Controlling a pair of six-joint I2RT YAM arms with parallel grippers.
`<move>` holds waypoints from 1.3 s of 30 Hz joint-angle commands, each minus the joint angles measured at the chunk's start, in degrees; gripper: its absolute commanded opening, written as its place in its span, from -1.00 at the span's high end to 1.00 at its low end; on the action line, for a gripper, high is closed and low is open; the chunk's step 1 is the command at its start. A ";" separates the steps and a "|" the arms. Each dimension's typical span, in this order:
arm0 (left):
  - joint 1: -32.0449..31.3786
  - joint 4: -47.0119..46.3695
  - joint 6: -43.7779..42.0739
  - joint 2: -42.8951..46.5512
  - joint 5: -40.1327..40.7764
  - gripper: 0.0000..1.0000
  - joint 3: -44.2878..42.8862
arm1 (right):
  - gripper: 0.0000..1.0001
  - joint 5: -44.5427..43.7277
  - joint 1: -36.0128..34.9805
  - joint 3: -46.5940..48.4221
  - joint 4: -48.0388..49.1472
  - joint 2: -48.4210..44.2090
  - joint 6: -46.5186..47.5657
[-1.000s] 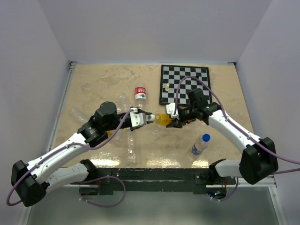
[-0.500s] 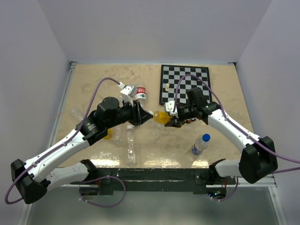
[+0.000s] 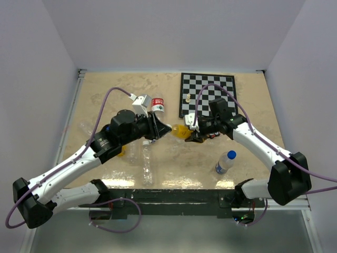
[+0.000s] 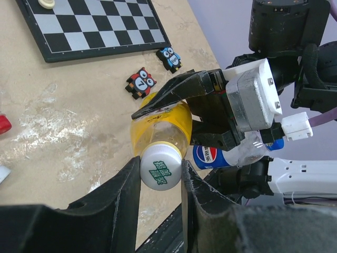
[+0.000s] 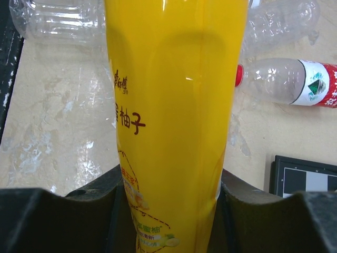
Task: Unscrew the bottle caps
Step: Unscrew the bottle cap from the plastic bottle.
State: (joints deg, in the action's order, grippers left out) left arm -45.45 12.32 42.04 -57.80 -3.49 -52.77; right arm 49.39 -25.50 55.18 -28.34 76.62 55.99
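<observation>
yellow bottle lies level (cap toward left hand, clamped on it); right hand grips body.

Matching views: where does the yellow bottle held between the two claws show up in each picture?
Top external: yellow bottle near the picture's centre.
Left wrist: lower centre, its white cap facing the camera.
Right wrist: fills the middle, top to bottom.
Shared landmark: the chessboard, in all three.
</observation>
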 commanded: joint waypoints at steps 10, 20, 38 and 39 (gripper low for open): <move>1.33 -3.44 -1.43 3.40 7.88 1.00 0.48 | 1.00 1.33 0.27 0.81 -1.81 -0.42 2.81; 1.33 -3.00 -3.63 4.10 7.79 0.40 0.66 | 1.00 1.42 0.27 0.81 -1.81 -0.59 2.72; 1.24 -0.28 -35.87 14.73 1.47 -1.00 3.29 | 1.00 1.42 0.27 0.90 -1.98 -0.51 2.99; 1.33 0.07 -37.72 15.08 0.86 -1.00 3.38 | 1.00 1.42 0.27 0.90 -2.07 -0.59 2.99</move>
State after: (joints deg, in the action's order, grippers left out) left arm -44.25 11.79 16.75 -44.27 0.78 -49.76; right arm 49.04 -25.28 55.18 -30.00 76.62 58.06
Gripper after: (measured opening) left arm 0.997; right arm 0.438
